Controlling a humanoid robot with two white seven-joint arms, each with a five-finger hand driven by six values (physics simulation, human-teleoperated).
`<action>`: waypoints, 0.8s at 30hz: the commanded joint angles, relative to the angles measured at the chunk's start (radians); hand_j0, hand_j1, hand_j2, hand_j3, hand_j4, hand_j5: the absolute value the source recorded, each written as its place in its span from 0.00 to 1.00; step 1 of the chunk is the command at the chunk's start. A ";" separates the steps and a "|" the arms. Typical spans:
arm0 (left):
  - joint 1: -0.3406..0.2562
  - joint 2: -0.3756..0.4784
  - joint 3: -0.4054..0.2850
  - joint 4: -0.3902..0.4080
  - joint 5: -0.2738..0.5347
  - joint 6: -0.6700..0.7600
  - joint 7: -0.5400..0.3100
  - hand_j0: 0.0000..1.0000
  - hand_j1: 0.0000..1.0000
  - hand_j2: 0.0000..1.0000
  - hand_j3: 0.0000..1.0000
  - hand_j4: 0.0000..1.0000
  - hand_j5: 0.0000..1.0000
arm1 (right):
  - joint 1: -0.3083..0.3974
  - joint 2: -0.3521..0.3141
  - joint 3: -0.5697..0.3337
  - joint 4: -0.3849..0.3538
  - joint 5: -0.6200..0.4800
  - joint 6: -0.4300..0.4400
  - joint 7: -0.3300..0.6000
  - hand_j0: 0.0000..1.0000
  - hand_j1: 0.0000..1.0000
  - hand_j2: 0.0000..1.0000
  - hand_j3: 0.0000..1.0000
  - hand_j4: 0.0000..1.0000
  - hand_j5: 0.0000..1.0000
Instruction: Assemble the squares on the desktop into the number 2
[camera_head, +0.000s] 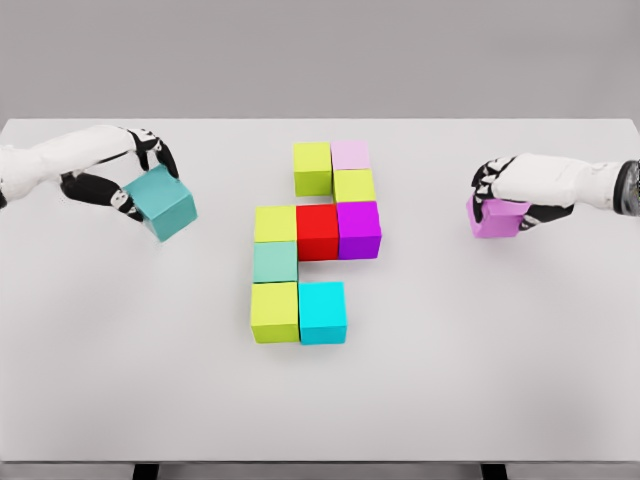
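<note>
Teal cube (160, 203) in left hand (120, 175), unlabelled

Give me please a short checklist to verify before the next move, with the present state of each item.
1. Left hand grasps the teal cube: ok.
2. Right hand grasps the pink cube: ok.
3. Teal cube is level: not ok, it is tilted.
4. Table is free right of the cyan cube for another block: ok.
5. Table is free left of the top yellow-green cube: ok.
6. Pink cube lifted off the table: cannot tell.
</note>
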 joint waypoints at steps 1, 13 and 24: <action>-0.006 -0.083 0.001 -0.002 0.005 0.220 -0.004 0.36 0.36 0.36 0.36 0.36 0.36 | 0.002 -0.005 0.002 -0.099 -0.008 0.003 0.000 0.48 0.48 0.48 0.48 0.48 0.48; -0.148 -0.389 0.005 0.164 -0.004 0.503 0.001 0.57 0.57 0.57 0.57 0.57 0.57 | 0.074 -0.112 0.021 -0.377 -0.012 0.003 0.000 0.48 0.48 0.48 0.48 0.48 0.48; 0.000 -0.016 -0.001 0.035 0.177 0.316 0.003 1.00 1.00 1.00 1.00 1.00 1.00 | 0.051 -0.103 0.116 -0.382 -0.019 0.003 0.000 0.49 0.49 0.49 0.49 0.49 0.49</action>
